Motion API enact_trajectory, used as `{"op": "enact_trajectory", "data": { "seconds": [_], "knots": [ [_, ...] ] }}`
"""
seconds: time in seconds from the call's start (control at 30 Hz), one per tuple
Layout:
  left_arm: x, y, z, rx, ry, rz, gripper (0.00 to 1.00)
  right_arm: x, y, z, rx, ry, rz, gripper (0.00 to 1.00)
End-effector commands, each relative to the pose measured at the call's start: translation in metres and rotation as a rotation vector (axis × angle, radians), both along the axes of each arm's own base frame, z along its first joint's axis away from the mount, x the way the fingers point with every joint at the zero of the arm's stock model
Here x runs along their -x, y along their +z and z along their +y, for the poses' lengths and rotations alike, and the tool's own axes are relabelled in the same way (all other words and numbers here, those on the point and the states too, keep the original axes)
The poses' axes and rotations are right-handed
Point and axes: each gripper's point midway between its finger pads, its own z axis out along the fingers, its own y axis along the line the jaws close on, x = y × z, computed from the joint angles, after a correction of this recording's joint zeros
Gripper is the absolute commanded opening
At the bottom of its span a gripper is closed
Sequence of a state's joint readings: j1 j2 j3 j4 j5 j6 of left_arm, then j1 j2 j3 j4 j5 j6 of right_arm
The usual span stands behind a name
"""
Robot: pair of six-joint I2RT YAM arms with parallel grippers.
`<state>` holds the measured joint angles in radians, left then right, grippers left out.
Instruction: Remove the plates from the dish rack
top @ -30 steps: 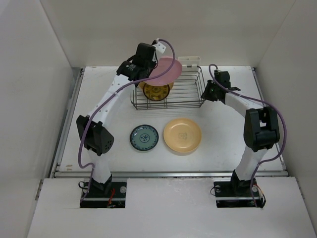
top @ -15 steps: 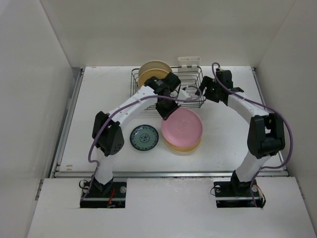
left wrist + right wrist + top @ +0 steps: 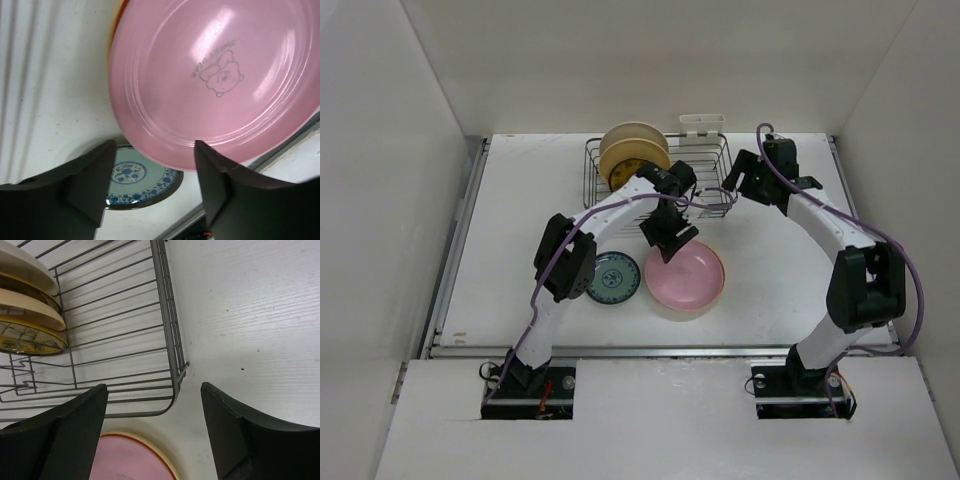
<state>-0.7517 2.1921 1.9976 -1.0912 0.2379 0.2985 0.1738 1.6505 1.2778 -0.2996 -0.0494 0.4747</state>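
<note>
— Reporting one change: the pink plate [image 3: 215, 75], held up over the dish rack [image 3: 705, 175] a second ago, now lies flat on the peach-yellow plate [image 3: 690, 311], directly beneath the left gripper [image 3: 155, 147].
— Grip?
— Spread wide with nothing between the fingers, so the plate is released. The right gripper [image 3: 153, 387], likewise agape and empty, hangs at the rack's corner.
— Outstanding?
— The cream and amber plates [image 3: 633, 150] stand in the rack, beyond the left gripper.
</note>
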Motion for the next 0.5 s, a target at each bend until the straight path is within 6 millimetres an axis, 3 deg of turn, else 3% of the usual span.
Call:
{"op": "enact_trajectory", "data": {
  "seconds": [0.0, 0.07, 0.2, 0.3, 0.33, 0.37, 0.43, 0.47],
  "knots": [
    [0.005, 0.05, -0.008, 0.088, -0.011, -0.059, 0.64, 0.004, 0.025, -0.007, 0.03, -0.026, -0.058, 0.81],
    [0.001, 0.063, -0.005, 0.107, -0.003, -0.08, 0.71, 0.006, 0.04, -0.01, 0.04, -0.032, -0.095, 0.81],
    [-0.019, 0.108, 0.012, 0.191, 0.093, -0.169, 0.73, 0.008, 0.067, -0.013, 0.064, -0.021, -0.151, 0.81],
    [-0.036, 0.127, 0.031, 0.223, 0.19, -0.247, 0.76, 0.005, 0.082, -0.01, 0.088, 0.035, -0.194, 0.81],
    [-0.043, 0.144, 0.045, 0.234, 0.258, -0.311, 0.79, 0.006, 0.089, 0.001, 0.077, 0.09, -0.21, 0.81],
    [-0.055, 0.14, 0.065, 0.217, 0.332, -0.329, 0.8, 0.0, 0.096, 0.006, 0.08, 0.12, -0.23, 0.81],
    [-0.084, 0.15, 0.092, 0.206, 0.465, -0.454, 0.83, -0.001, 0.102, 0.028, 0.104, 0.237, -0.256, 0.81],
    [-0.092, 0.156, 0.105, 0.203, 0.521, -0.493, 0.83, -0.001, 0.118, 0.052, 0.095, 0.314, -0.297, 0.81]
  ]
}}
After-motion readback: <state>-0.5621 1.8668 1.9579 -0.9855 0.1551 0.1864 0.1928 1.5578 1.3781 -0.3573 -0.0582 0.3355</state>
